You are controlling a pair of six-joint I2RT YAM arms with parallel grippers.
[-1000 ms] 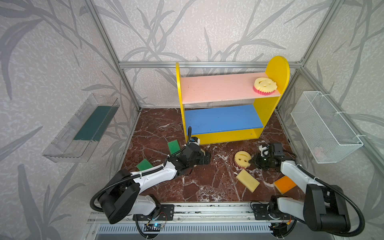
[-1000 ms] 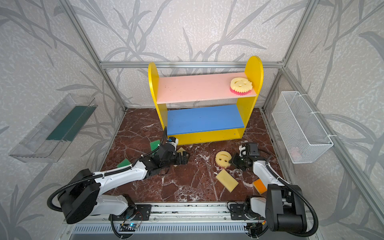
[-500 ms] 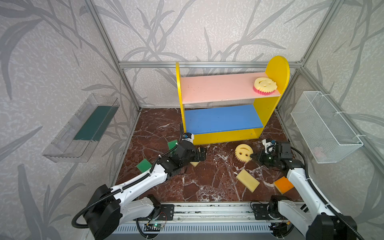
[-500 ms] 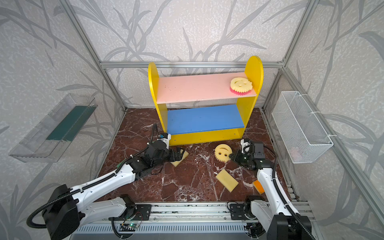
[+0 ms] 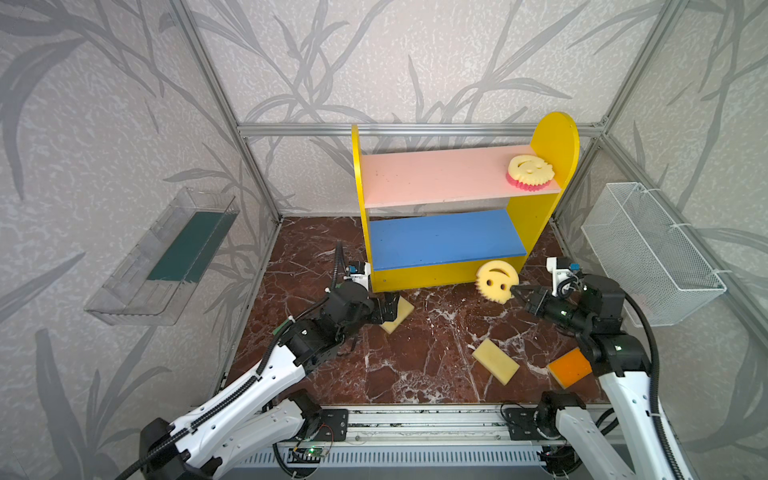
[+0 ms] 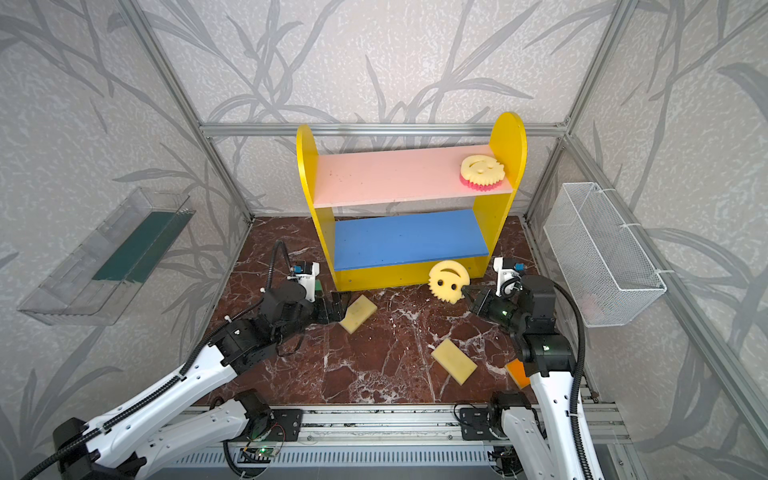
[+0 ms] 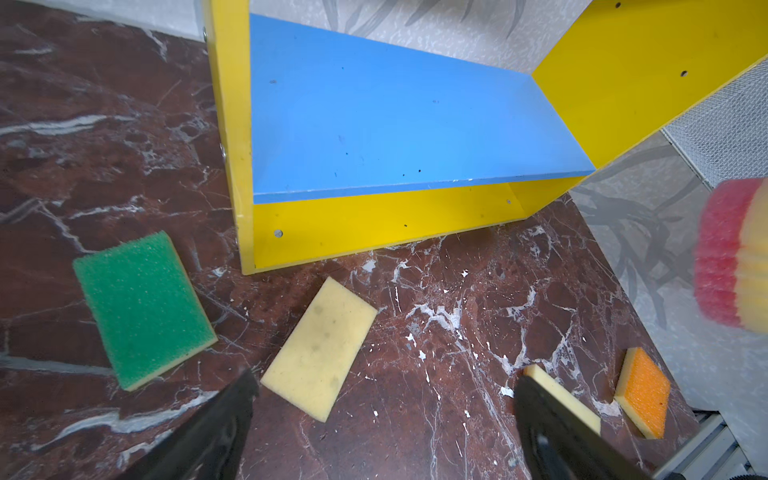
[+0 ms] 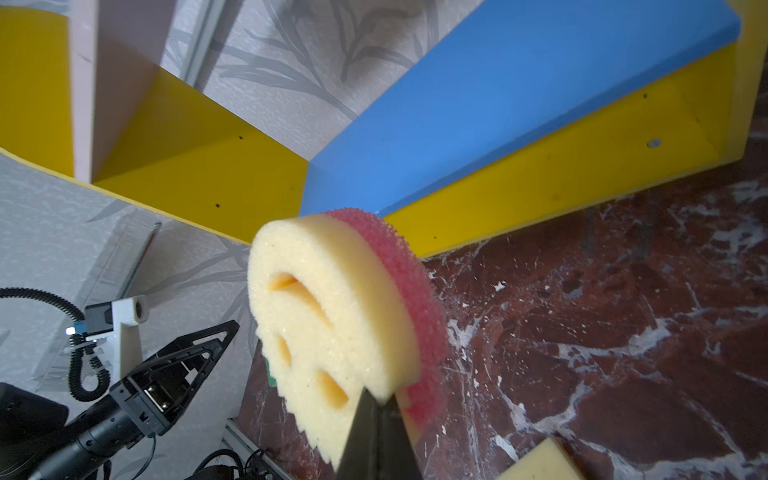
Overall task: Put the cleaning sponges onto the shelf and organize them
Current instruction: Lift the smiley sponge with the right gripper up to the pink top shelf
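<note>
No text, label, brand or number I can read in any view; only marks I see, a cut-out smiley face on the upper sponge (image 5: pixel 530 171), another on the lower sponge (image 5: pixel 496 282)

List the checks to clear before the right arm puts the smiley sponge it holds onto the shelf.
1. Grip: the right gripper is shut on the held smiley sponge: ok.
2. Firmness: it pinches only the toothed rim: cannot tell.
3. Lower spot: the blue lower board is bare: ok.
4. Upper spot: the pink upper board has room beside the shelved smiley sponge: ok.
5. Other arm: the left gripper is open by a pale yellow sponge, apart from the right arm: ok.
</note>
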